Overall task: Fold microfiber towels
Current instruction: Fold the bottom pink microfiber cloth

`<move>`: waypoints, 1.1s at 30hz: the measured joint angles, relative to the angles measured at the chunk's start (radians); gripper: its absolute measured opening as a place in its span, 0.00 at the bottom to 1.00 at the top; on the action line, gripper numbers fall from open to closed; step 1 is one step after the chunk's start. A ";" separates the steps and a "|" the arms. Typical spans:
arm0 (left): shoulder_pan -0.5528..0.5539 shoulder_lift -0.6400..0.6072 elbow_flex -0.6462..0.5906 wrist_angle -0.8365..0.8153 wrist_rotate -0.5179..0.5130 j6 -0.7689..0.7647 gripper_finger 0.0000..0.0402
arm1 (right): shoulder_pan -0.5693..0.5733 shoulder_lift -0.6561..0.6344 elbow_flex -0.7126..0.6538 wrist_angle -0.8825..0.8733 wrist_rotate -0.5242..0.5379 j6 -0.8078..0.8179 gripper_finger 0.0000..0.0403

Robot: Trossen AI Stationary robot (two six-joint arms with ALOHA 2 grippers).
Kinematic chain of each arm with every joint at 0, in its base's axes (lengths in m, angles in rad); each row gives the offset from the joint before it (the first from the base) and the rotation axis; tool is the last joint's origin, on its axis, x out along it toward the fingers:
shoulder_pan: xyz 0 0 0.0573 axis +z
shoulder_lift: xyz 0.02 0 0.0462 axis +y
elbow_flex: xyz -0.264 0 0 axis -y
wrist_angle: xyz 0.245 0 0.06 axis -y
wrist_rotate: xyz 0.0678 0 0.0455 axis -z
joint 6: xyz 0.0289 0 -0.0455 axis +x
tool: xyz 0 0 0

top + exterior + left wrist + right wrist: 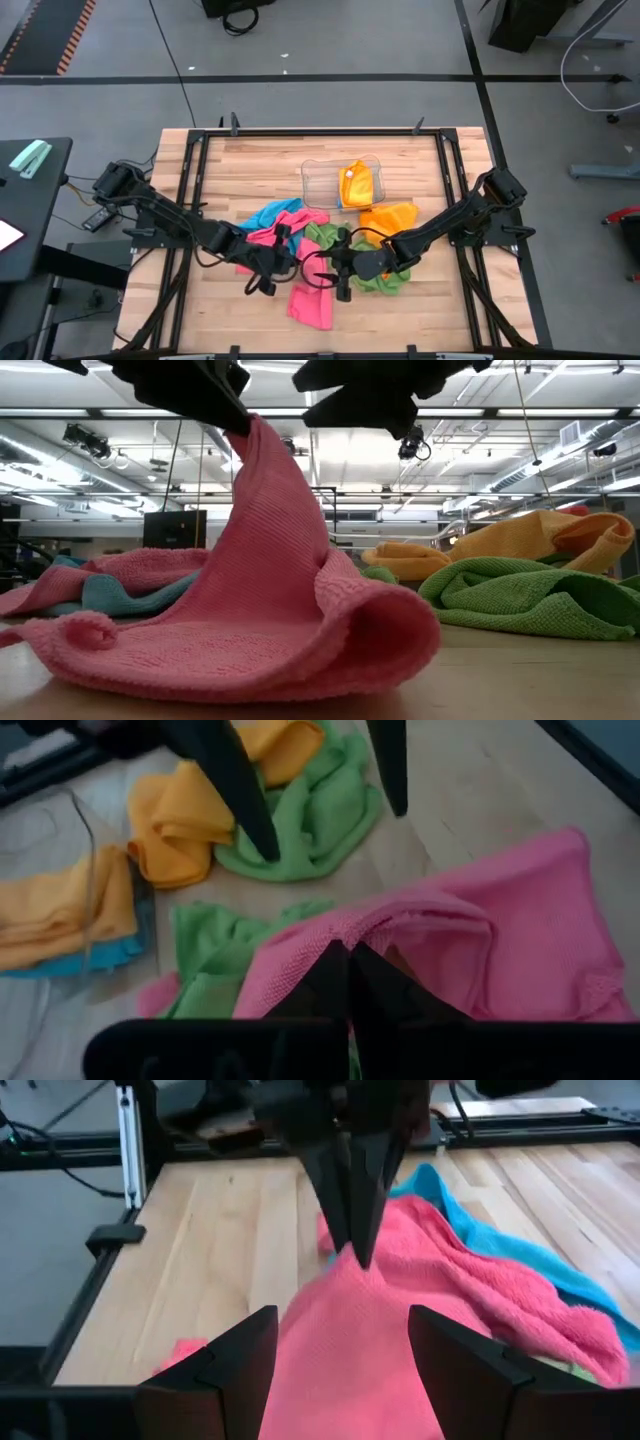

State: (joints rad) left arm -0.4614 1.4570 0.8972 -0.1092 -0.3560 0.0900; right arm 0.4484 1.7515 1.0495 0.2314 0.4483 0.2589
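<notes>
Folding was barely begun: left gripper [268, 262] pinched shut on pink towel [310, 305], right gripper [343, 268] gaped empty beside it; green towel [385, 281], orange towel [388, 217] lay crumpled.

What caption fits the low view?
Left gripper pinches a pink towel up off the table; green towel behind.

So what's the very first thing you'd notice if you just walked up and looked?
Probably the pink towel at the front middle of the table, pulled up into a tent because the left gripper is shut on its peak. The right gripper hangs open right beside it. Behind them lies a bright jumble of green, orange and blue towels, near a clear tray.
</notes>
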 joint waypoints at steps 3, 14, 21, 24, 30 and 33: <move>-0.001 0.000 0.000 -0.002 -0.004 0.049 0.04 | -0.001 -0.002 0.001 -0.030 0.001 -0.019 0.58; -0.033 0.000 0.000 -0.067 -0.051 0.405 0.05 | -0.050 -0.022 0.005 -0.109 -0.193 0.048 0.58; -0.108 0.000 0.000 -0.265 -0.052 0.453 0.02 | -0.115 -0.015 0.005 -0.187 -0.308 0.117 0.58; -0.124 0.000 0.000 -0.347 -0.051 0.420 0.04 | -0.153 -0.015 0.005 -0.186 -0.316 0.116 0.58; -0.113 0.000 0.000 -0.426 -0.055 0.281 0.04 | -0.215 -0.015 0.004 -0.169 -0.322 0.109 0.58; -0.112 0.000 0.000 -0.459 -0.050 0.201 0.02 | -0.217 -0.002 0.004 -0.128 -0.329 0.098 0.58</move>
State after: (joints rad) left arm -0.5733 1.4570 0.8972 -0.5679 -0.4057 0.2907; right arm 0.2317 1.7499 1.0531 0.1037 0.1192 0.3574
